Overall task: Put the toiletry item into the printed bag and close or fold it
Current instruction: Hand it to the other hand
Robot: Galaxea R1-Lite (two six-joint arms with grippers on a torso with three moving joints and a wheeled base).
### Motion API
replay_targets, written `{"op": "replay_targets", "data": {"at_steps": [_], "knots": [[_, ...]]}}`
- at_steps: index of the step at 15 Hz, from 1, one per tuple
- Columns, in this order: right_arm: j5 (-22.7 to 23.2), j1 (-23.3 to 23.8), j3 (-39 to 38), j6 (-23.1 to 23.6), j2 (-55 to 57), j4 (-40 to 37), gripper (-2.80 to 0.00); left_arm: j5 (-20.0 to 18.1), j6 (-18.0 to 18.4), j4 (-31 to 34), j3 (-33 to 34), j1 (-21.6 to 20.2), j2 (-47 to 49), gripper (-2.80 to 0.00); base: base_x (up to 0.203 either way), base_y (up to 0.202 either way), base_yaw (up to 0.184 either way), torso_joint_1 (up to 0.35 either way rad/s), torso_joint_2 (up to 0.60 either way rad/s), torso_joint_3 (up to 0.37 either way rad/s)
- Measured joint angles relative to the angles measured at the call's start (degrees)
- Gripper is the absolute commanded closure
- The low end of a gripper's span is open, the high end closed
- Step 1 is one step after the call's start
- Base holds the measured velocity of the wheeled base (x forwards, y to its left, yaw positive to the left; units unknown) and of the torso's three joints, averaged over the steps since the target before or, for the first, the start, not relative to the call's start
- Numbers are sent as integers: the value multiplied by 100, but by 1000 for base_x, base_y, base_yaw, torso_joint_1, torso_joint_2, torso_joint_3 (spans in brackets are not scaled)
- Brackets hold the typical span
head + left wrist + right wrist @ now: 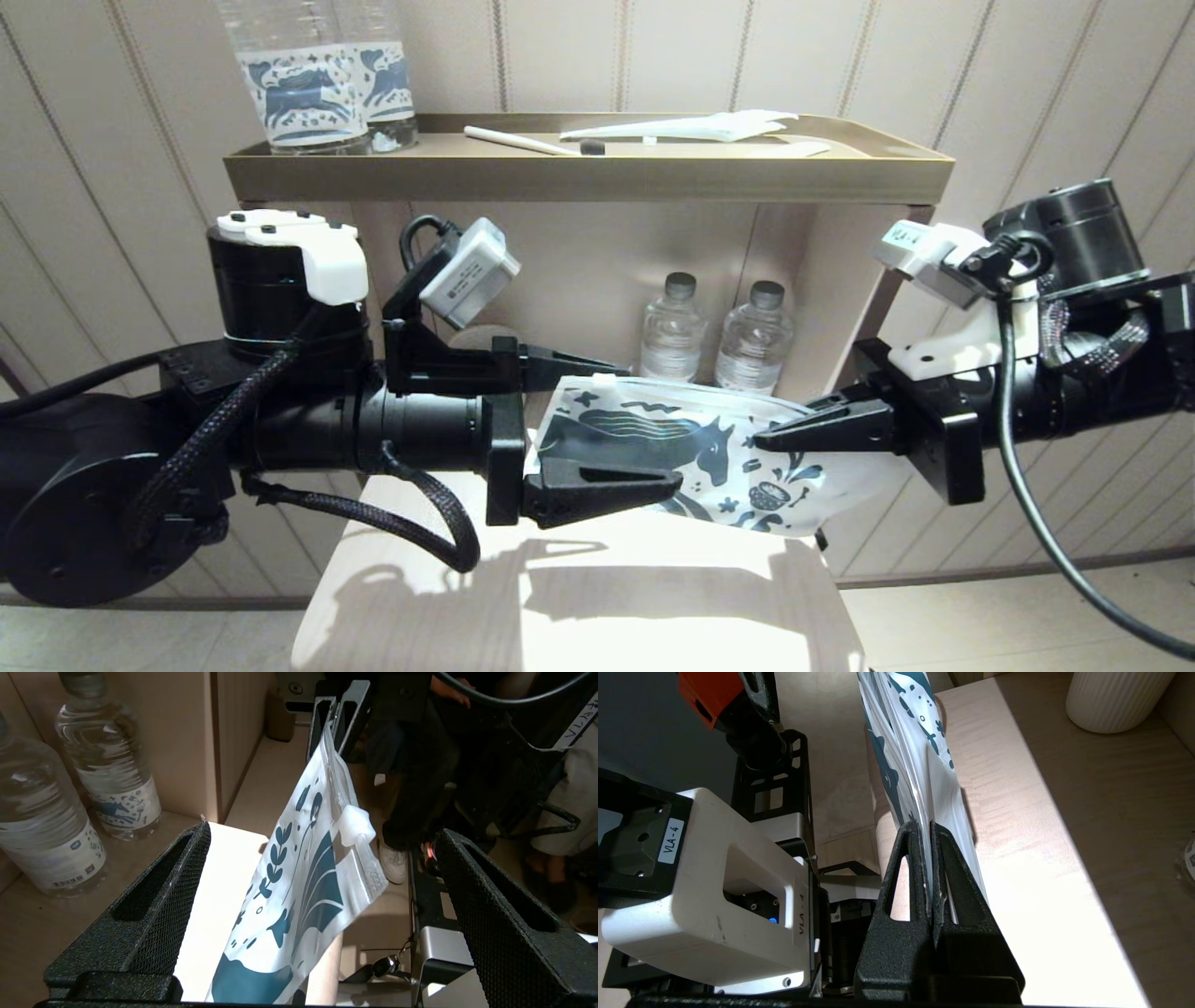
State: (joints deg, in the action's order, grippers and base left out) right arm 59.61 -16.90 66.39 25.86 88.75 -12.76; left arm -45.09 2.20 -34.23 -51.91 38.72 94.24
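Observation:
The printed bag [644,439], white with dark blue horse and leaf motifs, hangs on edge in the air above the pale table. My right gripper [761,437] is shut on its right end, and its two fingers pinch the plastic in the right wrist view [926,828]. My left gripper [649,425] is open around the bag's left end, one finger above and one below, and neither finger touches it. In the left wrist view the bag [299,882] hangs between the spread fingers, its white zip slider [356,825] near the top edge. The pale-handled toothbrush lies on the top tray.
Two small water bottles [714,331] stand in the shelf recess behind the bag. The top tray [588,177] holds two large bottles [322,79], a cream-handled black-headed toothbrush [532,142] and a plain white wrapper [691,126]. A white ribbed cup [1111,695] stands on the counter.

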Motion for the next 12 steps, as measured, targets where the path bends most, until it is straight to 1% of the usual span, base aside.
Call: {"op": "replay_targets", "data": {"at_steps": [11,12], "knots": [[0,-93,15,0,91,1,0,-11,23,-38,23,48,74,-280,0,0,0,0,0,0],[2,-93,21,0,91,1,0,-11,33,-44,38,48,75,0,0,0,0,0,0,0]]}}
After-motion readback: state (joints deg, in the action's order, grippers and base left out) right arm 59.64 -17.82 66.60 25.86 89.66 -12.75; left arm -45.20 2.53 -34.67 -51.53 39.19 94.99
